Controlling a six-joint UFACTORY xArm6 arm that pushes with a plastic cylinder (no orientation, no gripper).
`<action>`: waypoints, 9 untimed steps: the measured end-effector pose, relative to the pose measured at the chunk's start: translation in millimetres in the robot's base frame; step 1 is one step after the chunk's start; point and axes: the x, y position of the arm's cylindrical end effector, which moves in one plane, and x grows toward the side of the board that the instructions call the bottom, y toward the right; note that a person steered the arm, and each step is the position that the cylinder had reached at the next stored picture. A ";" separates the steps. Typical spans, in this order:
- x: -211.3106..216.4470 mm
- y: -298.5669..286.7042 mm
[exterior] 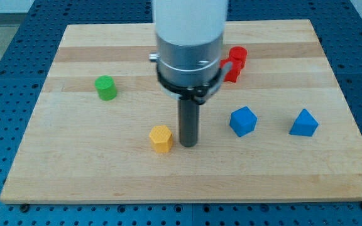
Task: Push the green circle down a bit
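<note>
The green circle point(106, 88) is a small green cylinder standing on the wooden board point(74, 176), at the view's left and a little above the middle. My tip point(188, 144) is the lower end of the dark rod, below the board's centre. It lies well to the right of and below the green circle, clearly apart from it. It is just to the right of an orange hexagon block point(161, 138), with a narrow gap between them.
A red block point(235, 63) stands at the upper right, partly hidden by the arm's body. A blue block point(243, 121) and a blue triangular block point(304, 123) stand at the right. A blue perforated table surrounds the board.
</note>
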 end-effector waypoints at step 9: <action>-159.8 -208.1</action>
